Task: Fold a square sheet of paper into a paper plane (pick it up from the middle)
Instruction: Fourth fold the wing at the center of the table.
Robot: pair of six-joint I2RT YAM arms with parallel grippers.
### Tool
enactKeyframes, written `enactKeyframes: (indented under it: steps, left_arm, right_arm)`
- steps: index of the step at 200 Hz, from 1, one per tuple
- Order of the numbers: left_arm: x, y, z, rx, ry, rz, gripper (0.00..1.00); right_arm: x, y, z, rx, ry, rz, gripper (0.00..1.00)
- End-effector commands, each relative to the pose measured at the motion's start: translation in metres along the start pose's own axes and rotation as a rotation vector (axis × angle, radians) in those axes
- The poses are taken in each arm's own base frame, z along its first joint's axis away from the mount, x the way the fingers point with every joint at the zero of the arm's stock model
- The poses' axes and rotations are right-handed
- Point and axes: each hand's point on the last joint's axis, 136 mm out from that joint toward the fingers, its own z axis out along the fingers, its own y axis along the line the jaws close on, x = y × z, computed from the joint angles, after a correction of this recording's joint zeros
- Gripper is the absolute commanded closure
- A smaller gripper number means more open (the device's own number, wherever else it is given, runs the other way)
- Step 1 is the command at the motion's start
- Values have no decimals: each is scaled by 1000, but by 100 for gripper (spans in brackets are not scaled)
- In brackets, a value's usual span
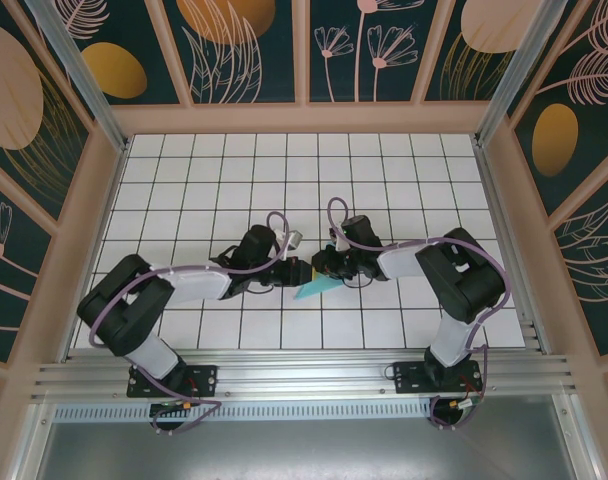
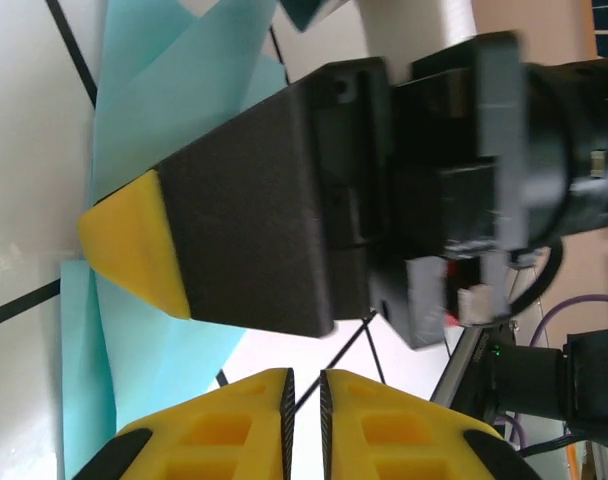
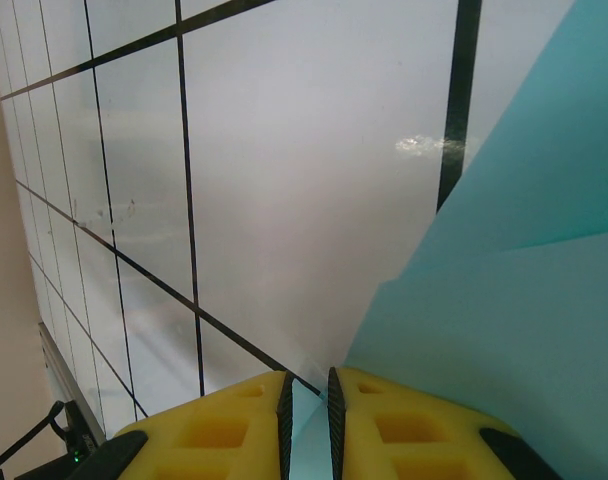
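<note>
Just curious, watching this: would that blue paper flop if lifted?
Probably floppy: the paper looks thin, though its visible folds may stiffen it somewhat. Likely very light, so a nudge could slide it over the glossy tiles.

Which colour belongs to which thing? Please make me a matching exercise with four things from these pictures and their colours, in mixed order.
Things:
1. paper
2. table
3. pincer pads
4. cables

Colours:
a. yellow
b. purple
c. white with black lines
d. turquoise

Pairs: 1-d, 2-c, 3-a, 4-b
</note>
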Motion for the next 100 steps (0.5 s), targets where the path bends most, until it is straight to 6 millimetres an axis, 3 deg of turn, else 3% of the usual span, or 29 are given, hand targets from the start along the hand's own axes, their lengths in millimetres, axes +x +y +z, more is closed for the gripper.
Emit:
enactKeyframes:
  steps: [1,23,38,66,100]
  left_arm:
    - [-6,-4,9,40,4,-11,82]
    - [0,9,13,8,19,-18,84]
    - [9,31,21,-51,35,-44,86]
    - [9,50,29,-110,27,-51,89]
    - [24,80,26,-222,43,-89,93]
  right_arm:
    - [40,-82,9,256,76,106,79]
    - [40,-82,9,254,76,112,79]
    - [40,-81,9,251,75,114,79]
    - [40,-79,7,242,73,110,79]
    - [32,-64,6,195,60,102,78]
